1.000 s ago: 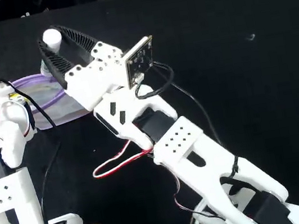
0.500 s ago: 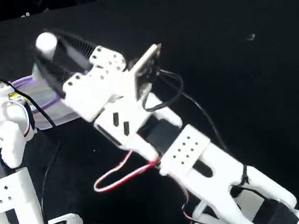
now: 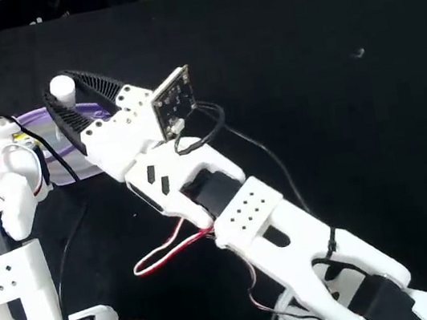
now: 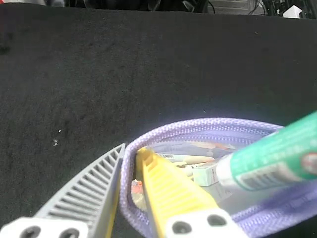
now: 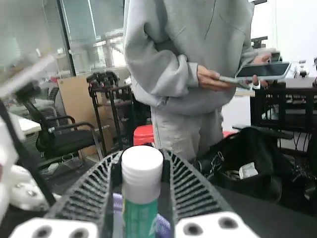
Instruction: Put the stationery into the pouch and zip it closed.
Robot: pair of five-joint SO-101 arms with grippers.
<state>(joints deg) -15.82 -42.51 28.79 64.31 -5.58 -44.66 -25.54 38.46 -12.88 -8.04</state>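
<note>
We see the right claw, outstretched over the tabletop, gripping a glue stick above the pouch. The left claw pinches its rim.

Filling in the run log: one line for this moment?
right claw: holds glue stick over pouch | left claw: pinches pouch rim | pouch unzipped

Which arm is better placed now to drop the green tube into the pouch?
Right. The right gripper holds the green tube over the open purple pouch, while the left gripper pinches the pouch's rim, one finger inside.
</note>
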